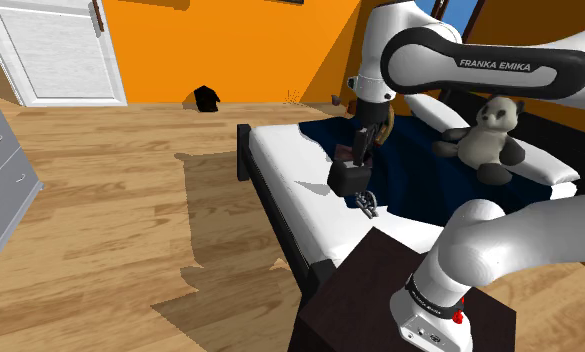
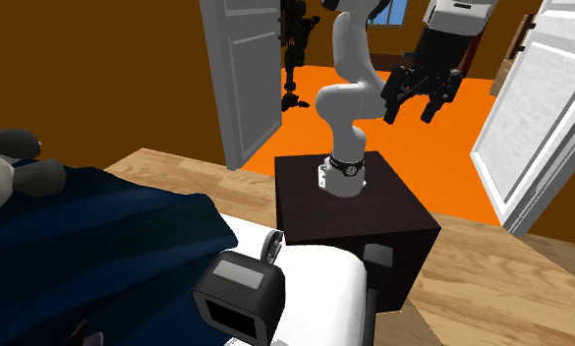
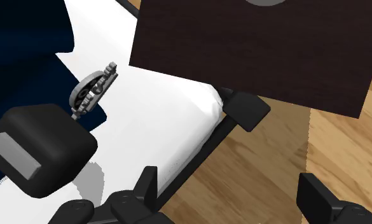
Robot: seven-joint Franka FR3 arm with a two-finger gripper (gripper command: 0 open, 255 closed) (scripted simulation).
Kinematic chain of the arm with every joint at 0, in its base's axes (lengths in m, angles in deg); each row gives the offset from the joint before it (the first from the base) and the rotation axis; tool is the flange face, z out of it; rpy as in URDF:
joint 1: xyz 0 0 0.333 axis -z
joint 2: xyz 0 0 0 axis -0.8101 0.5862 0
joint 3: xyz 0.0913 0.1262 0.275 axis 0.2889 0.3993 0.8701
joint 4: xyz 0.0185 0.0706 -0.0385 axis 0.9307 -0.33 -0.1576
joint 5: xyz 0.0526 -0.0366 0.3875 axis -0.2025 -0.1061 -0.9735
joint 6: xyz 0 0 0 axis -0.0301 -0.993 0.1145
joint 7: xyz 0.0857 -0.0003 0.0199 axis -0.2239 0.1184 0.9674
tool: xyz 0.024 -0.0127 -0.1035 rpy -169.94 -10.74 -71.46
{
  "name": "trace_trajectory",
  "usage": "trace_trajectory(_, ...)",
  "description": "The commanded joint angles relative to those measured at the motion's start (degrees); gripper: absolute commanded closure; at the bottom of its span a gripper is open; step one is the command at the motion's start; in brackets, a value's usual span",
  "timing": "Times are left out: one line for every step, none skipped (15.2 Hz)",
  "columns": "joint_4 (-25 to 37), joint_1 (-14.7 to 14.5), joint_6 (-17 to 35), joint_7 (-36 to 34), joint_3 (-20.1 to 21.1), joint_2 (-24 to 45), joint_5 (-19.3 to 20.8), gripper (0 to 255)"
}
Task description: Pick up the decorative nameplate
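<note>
Claw (image 3: 230, 181) gapes wide and empty, readied for the nameplate (image 1: 368, 205) lying mid-frame in the shoulder view, beside the box (image 1: 348, 177).

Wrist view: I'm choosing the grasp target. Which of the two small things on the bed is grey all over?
The decorative nameplate, a thin grey piece. The box beside it is bulky and black, with only one grey face.
</note>
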Motion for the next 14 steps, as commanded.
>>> trace_trajectory(0.0, 0.0, 0.0, 0.0, 0.0, 0.0, 0.0, 0)
trace_trajectory(-1.4, 0.7, 1.8, -0.1, -0.8, -0.1, 0.4, 0)
trace_trajectory(-2.8, 1.4, 3.6, -0.3, -1.6, -0.1, 0.8, 0)
trace_trajectory(-4.2, 2.2, 5.5, -0.4, -2.5, 0.0, 1.2, 0)
trace_trajectory(-5.5, 3.0, 7.3, -0.5, -3.3, 0.2, 1.6, 0)
trace_trajectory(-6.7, 3.7, 9.2, -0.6, -4.1, 0.4, 2.1, 0)
trace_trajectory(-7.9, 4.5, 11.1, -0.7, -5.0, 0.7, 2.5, 0)
trace_trajectory(-9.1, 5.3, 13.1, -0.8, -5.9, 1.1, 2.9, 0)
trace_trajectory(-10.1, 6.1, 15.0, -0.9, -6.7, 1.5, 3.3, 0)
trace_trajectory(-11.2, 7.0, 17.0, -1.0, -7.6, 2.1, 3.8, 0)
trace_trajectory(-12.1, 7.8, 19.1, -1.1, -8.5, 2.7, 4.2, 0)
trace_trajectory(-13.0, 8.6, 21.1, -1.2, -9.4, 3.4, 4.6, 0)
trace_trajectory(-13.9, 9.5, 23.2, -1.3, -10.3, 4.3, 5.0, 0)
trace_trajectory(-14.7, 10.3, 25.3, -1.3, -11.3, 5.2, 5.4, 0)
